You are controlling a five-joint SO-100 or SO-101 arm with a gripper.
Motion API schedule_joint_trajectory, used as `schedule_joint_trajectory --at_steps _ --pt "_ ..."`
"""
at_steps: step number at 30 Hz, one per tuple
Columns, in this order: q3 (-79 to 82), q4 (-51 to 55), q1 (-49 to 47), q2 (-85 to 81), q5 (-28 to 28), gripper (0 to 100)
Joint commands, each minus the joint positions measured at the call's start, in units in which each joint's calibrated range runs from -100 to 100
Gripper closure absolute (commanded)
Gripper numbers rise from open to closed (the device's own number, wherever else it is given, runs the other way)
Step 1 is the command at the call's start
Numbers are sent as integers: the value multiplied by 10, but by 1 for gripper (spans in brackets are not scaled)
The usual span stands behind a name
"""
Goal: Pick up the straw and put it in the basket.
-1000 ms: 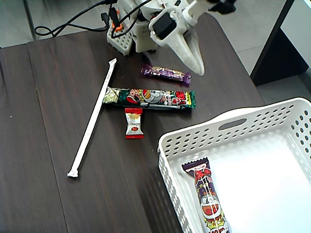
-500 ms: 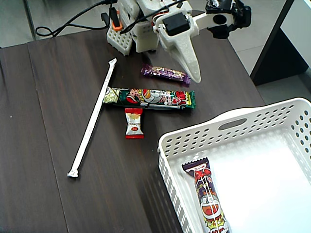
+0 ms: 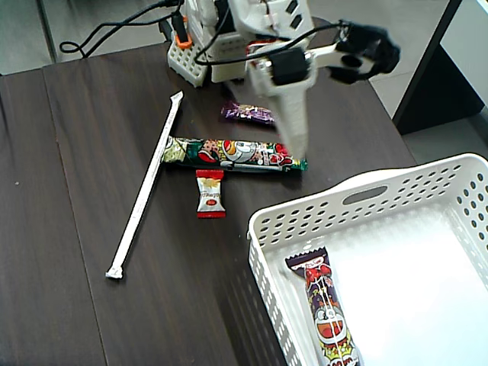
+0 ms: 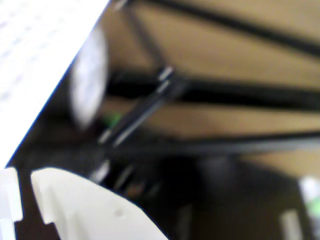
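Note:
The straw (image 3: pixel 146 183) is a long thin white stick lying diagonally on the dark table, left of centre, with the left end of the green-and-red candy bar touching it. The basket (image 3: pixel 358 191) is a white perforated tray at the lower right. My gripper (image 3: pixel 296 145) hangs blurred above the right end of the green-and-red candy bar (image 3: pixel 232 152), well to the right of the straw. Its jaws look closed into one white wedge and hold nothing. In the wrist view two white fingers show at the bottom left. The rest of that view is blurred, and the straw does not show in it.
A small red-and-white candy (image 3: pixel 210 194) lies below the long bar. A purple candy (image 3: pixel 248 113) lies behind it. A dark wrapped candy bar (image 3: pixel 328 313) lies inside the basket. The arm base (image 3: pixel 200 53) and its cables stand at the table's far edge.

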Motion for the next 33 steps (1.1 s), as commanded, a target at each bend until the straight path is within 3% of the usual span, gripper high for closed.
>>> schedule_joint_trajectory --at_steps 1,6,9,13,14,18,21,25,27,28,30,33 --pt "-134 130 36 10 3 98" --pt "-274 255 142 41 -1 98" --pt "-297 277 223 97 -4 98" --pt "-306 306 236 176 3 98" --pt "-310 299 229 191 30 98" --pt "-392 300 237 269 247 98" --pt "-456 300 282 343 309 98" --pt "-462 315 315 423 524 99" --pt "-473 382 321 452 676 99" --pt "-487 420 326 460 706 99" --pt "-492 519 327 461 708 99" --pt "-482 513 326 476 708 99"
